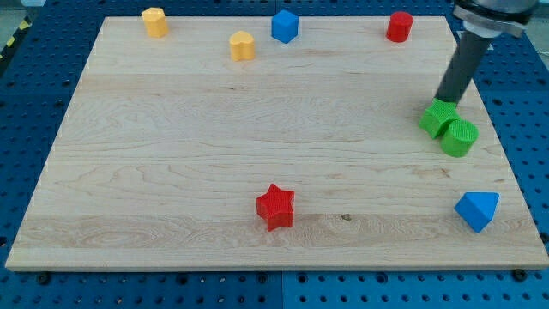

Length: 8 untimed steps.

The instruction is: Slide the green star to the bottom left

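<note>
**Right now: tip at the green star, far side of the board**

Currently my tip sits at the upper edge of the green star, at or very near contact; whether it truly touches cannot be told from this view. The arm ends in a plain dark rod, so it has no hand to clench or release and it grasps nothing.

Taking the green star as the landmark: it lies near the right edge of the wooden board, about midway down. A green cylinder touches it on the lower right. Further below the star, toward the board's bottom right corner, lies a blue triangular block, well apart from it. Far to the star's lower left, near the bottom edge, sits a red star.

Above the star and slightly left, at the top edge, stands a red cylinder. Further left along that top edge come a blue block, then a yellow block, and last a second yellow block nearest the top left corner; their exact shapes are hard to make out.

No container is on the board; every block rests directly on the wood.
</note>
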Tool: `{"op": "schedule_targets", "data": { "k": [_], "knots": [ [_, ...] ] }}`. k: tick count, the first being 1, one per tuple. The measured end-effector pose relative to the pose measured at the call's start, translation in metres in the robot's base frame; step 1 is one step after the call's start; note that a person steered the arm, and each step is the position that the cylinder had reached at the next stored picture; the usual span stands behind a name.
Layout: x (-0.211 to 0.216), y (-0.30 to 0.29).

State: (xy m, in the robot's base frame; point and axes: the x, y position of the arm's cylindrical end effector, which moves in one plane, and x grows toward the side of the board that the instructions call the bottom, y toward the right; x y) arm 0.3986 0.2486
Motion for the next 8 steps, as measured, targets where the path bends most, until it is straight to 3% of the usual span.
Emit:
{"op": "schedule_targets", "data": {
  "k": [1, 2, 4, 8],
  "knots": [
    [0.004, 0.045],
    [0.029, 0.045],
    [0.033, 0.012],
    [0.033, -0.169]
  ]
}}
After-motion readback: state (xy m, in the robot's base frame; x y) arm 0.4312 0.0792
